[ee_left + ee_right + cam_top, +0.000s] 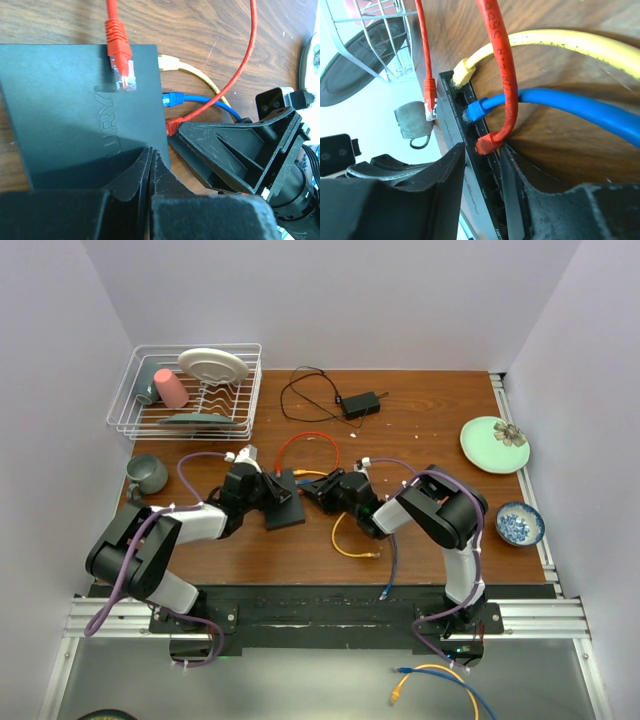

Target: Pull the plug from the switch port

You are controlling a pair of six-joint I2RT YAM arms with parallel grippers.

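Note:
The flat black switch box (pixel 283 502) lies mid-table. Its port edge (pixel 470 112) holds a yellow plug (pixel 462 72), a blue plug (pixel 477 109) and an orange plug (pixel 487 144); all three also show in the left wrist view, the orange plug (pixel 172 127) lowest. A loose orange plug (pixel 122 65) lies on the box top. My left gripper (pixel 150 157) is shut, its tips resting on the box top near the port corner. My right gripper (pixel 482 150) is open, fingers either side of the port edge right at the orange plug, not gripping it.
A wire dish rack (pixel 185 390) with a pink cup and plates stands back left, a grey mug (pixel 147 473) beside it. A black adapter (pixel 360 403) with thin cord lies at the back. A green plate (pixel 494 444) and blue bowl (pixel 520 524) are at right.

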